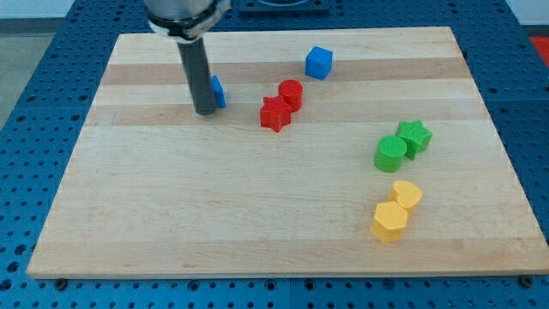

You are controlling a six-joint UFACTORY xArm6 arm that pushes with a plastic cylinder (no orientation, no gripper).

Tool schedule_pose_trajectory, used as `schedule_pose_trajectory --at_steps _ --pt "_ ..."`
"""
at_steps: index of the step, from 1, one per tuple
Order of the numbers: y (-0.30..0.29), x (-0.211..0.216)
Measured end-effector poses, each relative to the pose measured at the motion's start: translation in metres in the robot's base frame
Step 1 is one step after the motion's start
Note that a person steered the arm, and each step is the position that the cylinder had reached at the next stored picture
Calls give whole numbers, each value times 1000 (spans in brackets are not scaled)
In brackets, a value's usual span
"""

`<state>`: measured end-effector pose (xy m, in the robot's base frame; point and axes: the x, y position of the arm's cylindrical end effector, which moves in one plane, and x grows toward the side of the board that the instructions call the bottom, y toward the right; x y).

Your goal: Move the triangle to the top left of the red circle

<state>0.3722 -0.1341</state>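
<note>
My tip [205, 112] touches the small blue triangle block [218, 91] left of the red cylinder [291, 93] on the wooden counter [171, 206]; the rod end effector has no jaws; a gentle rightward nudge suffices.

I'm looking at a lab or robotics test bench: the pale wooden tabletop [283, 215] beneath my tip [205, 112] rests on a blue perforated metal grid base [39, 103] that frames it on every side, like a fixture breadboard.

Bright even light, soft shadows, sharp
</note>
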Motion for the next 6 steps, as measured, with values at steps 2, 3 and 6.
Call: schedule_pose_trajectory --at_steps 2,3,6 --pt "-11 -19" --pt "6 -19" --pt "50 -20"
